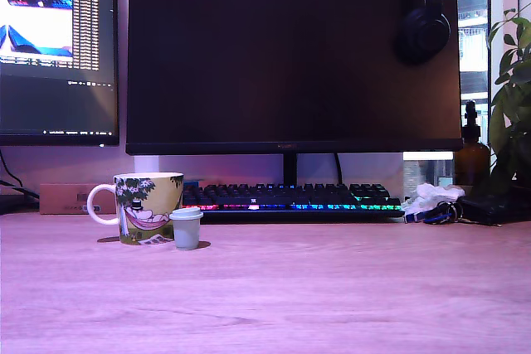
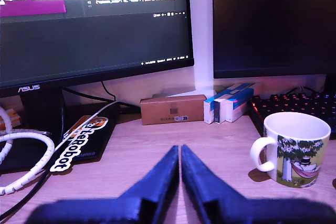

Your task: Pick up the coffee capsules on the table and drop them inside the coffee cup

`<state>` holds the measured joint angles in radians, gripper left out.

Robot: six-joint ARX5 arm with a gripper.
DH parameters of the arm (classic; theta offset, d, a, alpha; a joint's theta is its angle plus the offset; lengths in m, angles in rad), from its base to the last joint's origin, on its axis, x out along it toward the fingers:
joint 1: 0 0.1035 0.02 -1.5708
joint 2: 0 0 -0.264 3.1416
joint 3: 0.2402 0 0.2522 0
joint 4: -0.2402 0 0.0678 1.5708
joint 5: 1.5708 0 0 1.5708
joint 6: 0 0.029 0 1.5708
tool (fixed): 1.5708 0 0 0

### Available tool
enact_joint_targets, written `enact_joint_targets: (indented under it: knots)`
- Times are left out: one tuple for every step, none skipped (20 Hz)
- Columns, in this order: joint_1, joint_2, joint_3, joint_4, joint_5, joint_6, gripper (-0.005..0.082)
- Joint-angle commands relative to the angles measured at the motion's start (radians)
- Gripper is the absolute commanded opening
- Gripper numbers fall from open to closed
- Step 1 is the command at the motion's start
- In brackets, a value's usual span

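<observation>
The coffee cup (image 1: pixel 148 208) stands upright on the wooden table toward the exterior view's left, its white handle pointing left and its hammock picture facing the camera. A pale grey coffee capsule (image 1: pixel 186 228) stands just in front of it on its right side, rim up, close to or touching the cup. In the wrist view the cup (image 2: pixel 294 150) appears empty as far as its inside shows; the capsule is out of that view. My gripper (image 2: pixel 179 150) shows only in the wrist view, its dark blue fingers pressed together with nothing between them, well apart from the cup. The arm is absent from the exterior view.
Two monitors (image 1: pixel 290 55) stand at the back, with a backlit keyboard (image 1: pixel 290 198) under the larger one. A brown box (image 2: pixel 172 109) and blue-white boxes (image 2: pixel 228 103) sit behind the cup. White coiled cable (image 2: pixel 21 156) and a LeRobot sticker (image 2: pixel 79 142) lie beside the gripper. Keys, plant and bottle (image 1: pixel 470 155) crowd the exterior view's right.
</observation>
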<state>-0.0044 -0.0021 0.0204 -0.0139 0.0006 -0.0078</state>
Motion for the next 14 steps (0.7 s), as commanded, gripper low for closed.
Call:
enact_joint_targets:
  knots:
    - [0.058,0.131,-0.012,-0.007,0.193,-0.054,-0.0021]
    - [0.058,0.131,-0.012,-0.007,0.193,-0.055,-0.0021]
    - [0.058,0.131,-0.012,-0.007,0.193,-0.055,-0.0021]
    - [0.058,0.131,-0.012,-0.007,0.193,-0.055,-0.0021]
    - [0.058,0.131,-0.012,-0.007,0.193,-0.055,-0.0021]
    - [0.056,0.131,-0.012,-0.003,0.208,-0.055,-0.0021]
    - [0.055,0.131,-0.012,0.01,0.222,-0.069,-0.0021]
    - [0.054,0.131,-0.012,0.029,0.254,-0.093,-0.0021]
    - [0.054,0.131,-0.012,0.048,0.274,-0.125,-0.0021]
    - [0.054,0.131,-0.012,0.067,0.285,-0.136,-0.0021]
    - [0.054,0.132,-0.012,0.085,0.32,-0.185,-0.0021]
    - [0.051,0.134,-0.011,0.097,0.358,-0.202,-0.0021]
    - [0.046,0.134,-0.01,0.098,0.383,-0.203,-0.0021]
    - [0.035,0.134,-0.007,0.097,0.395,-0.21,-0.0021]
